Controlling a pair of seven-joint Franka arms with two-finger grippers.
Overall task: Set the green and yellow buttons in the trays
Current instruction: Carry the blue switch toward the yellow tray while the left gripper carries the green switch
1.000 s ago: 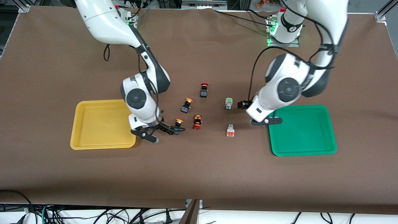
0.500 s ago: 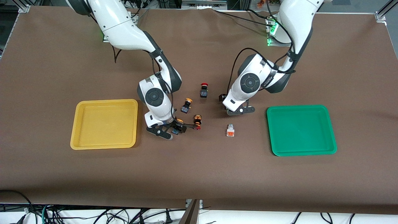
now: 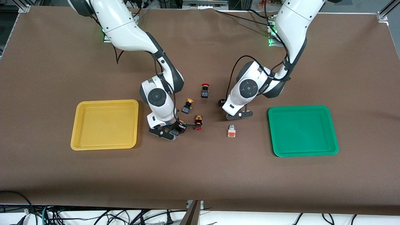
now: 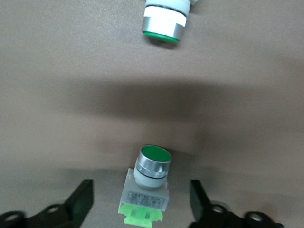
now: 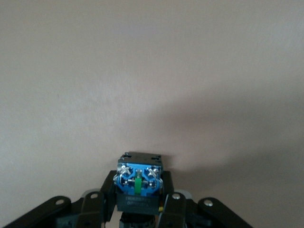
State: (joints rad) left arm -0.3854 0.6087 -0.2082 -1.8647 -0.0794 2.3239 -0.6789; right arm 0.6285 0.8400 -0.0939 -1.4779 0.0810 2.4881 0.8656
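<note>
My right gripper (image 3: 171,131) is low over the table beside the yellow tray (image 3: 103,125), shut on a yellow button; its black-and-blue body (image 5: 138,180) shows between the fingers in the right wrist view (image 5: 138,192). My left gripper (image 3: 236,115) is open, low over the table between the red buttons and the green tray (image 3: 303,131). The green-faced white button (image 4: 151,166) lies between its fingers (image 4: 81,202), untouched, and is hidden in the front view. The second yellow button (image 3: 187,105) and the second white switch (image 3: 231,131) lie on the table; this switch also shows in the left wrist view (image 4: 164,21).
Two red-capped buttons lie among the others: one (image 3: 205,90) farther from the front camera, one (image 3: 197,123) right beside my right gripper. Both trays hold nothing. Brown cloth covers the table (image 3: 200,175).
My left gripper moved from the green tray's edge to the green-faced button and came down around it. My right gripper slid onto the yellow button and closed on it.
</note>
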